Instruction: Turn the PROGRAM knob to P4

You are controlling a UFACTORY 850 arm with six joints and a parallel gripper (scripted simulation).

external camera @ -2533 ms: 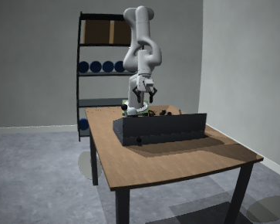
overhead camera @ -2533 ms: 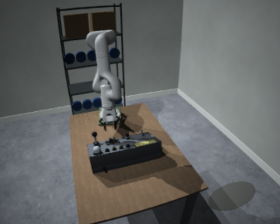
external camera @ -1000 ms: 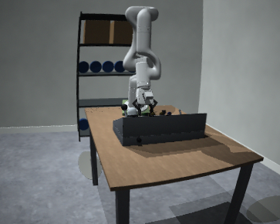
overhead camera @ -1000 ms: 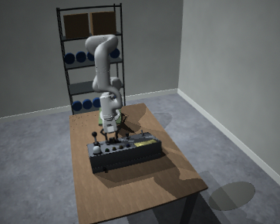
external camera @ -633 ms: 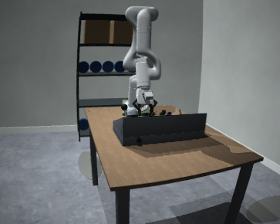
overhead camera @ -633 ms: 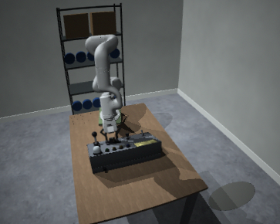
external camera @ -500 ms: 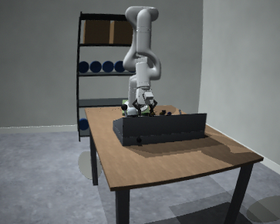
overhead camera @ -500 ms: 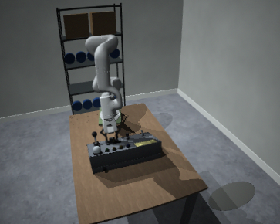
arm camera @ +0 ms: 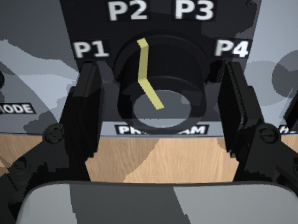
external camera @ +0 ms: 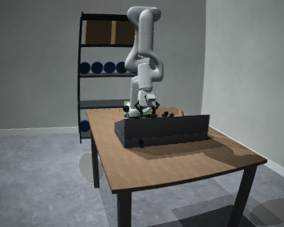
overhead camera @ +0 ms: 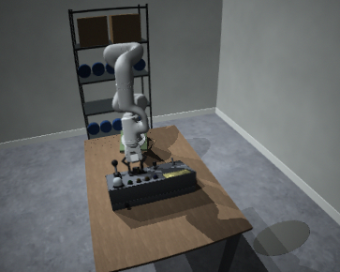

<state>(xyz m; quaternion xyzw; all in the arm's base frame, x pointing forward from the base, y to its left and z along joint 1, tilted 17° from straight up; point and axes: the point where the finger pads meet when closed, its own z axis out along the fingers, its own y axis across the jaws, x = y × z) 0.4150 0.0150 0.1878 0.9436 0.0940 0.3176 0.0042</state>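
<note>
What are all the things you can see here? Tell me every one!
Table: one, brown wood with dark legs, middle of the room.
Console: one, dark grey box, on the table.
PROGRAM knob: one, black with a yellow pointer near P2, on the console.
Joystick: one, black ball top, at one end of the console.
Shelf rack: one, black, against the back wall.
Boxes: two, brown, top shelf.
Blue balls: several, on two shelves; some hidden by the arm.
Arm: one, white, bent down over the console.
Gripper: one, black fingers open either side of the knob, holding nothing.
</note>
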